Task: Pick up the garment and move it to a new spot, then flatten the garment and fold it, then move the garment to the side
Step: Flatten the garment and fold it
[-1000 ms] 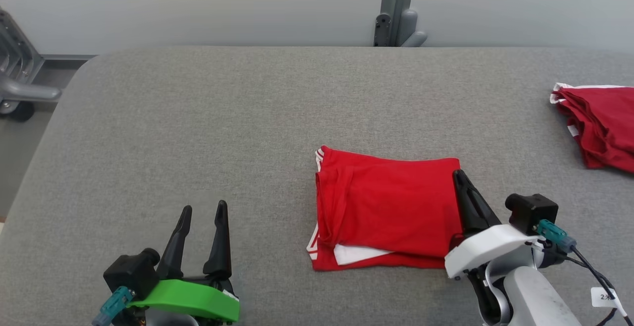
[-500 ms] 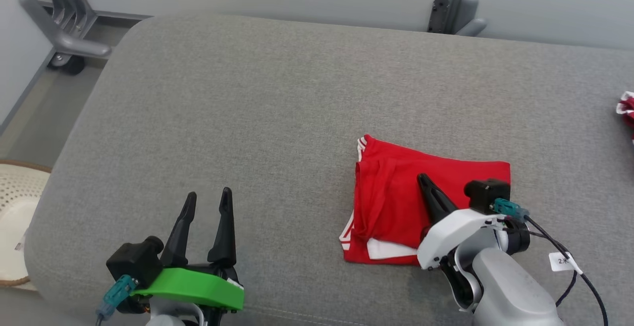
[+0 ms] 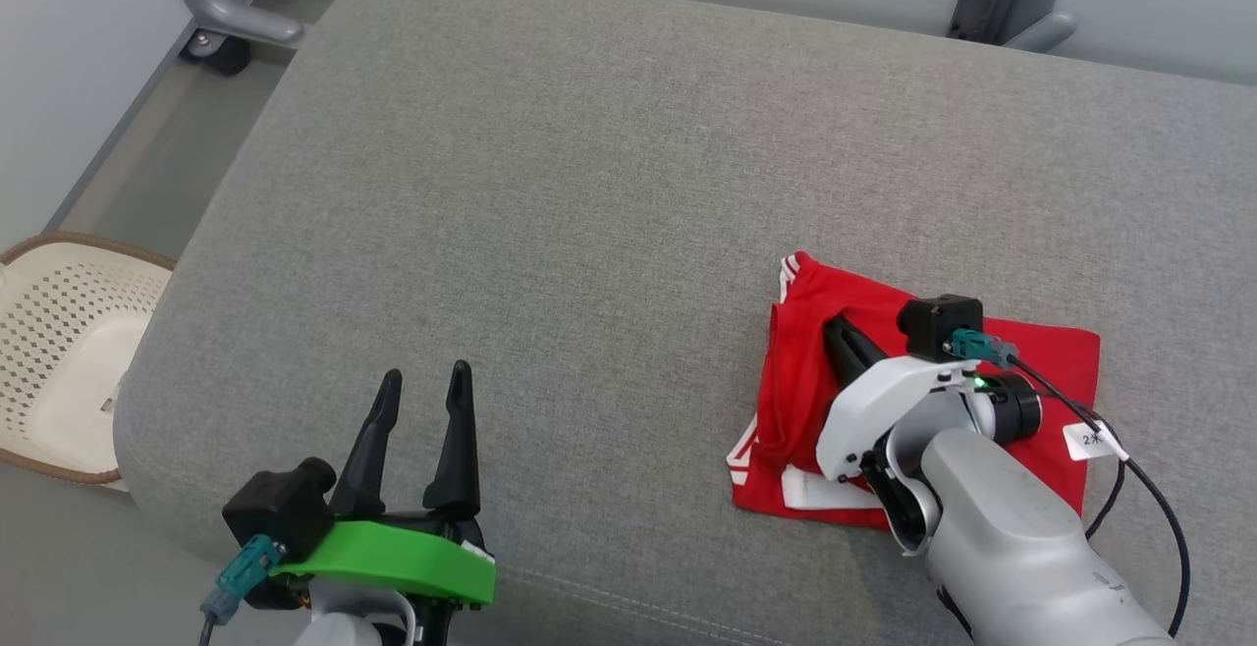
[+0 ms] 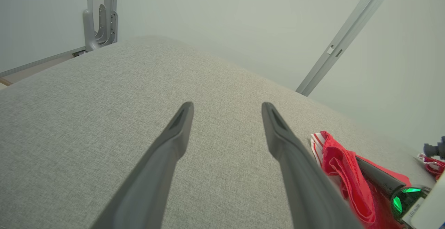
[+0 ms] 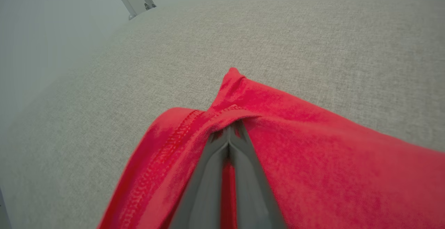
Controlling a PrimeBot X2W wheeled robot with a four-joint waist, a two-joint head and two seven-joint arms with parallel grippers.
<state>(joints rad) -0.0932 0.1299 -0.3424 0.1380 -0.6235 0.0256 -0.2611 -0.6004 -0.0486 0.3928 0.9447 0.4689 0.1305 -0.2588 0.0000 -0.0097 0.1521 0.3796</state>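
Looks like the tail end of the job: folding nearly done, just the bunched top layer to pull straight before the shove to the side. Got the red garment (image 3: 797, 386) lying folded on the grey pad (image 3: 589, 185), over toward the pad's front right. Long axis roughly left to right across the pad, a bit skewed. Some bunching along the end nearer the pad's middle, with white trim (image 3: 820, 494) poking out toward the pad's front edge.

Then the right gripper (image 3: 837, 330), down on top of the cloth, reaching in from the pad's front edge. Fingers (image 5: 205, 180) pressed together and tucked under a hemmed fold. Going by the right wrist view, pinching that fold rather than just resting there, with red cloth draped over both tips.

Over near the pad's front left corner, the left gripper (image 3: 425, 373): spread wide, nothing in it, well apart from the garment. So no contest on the nearer arm, definitely the right.

Guessing a straightening pull on that fold next, more or less along that long axis. Worth watching for layers sliding apart, given a single pinch on a soft stack.

Containers: just a cream perforated basket (image 3: 59, 332) on the floor off the pad's left side. Seems empty apart from a small pale tag-ish thing near its rim, too small to call.
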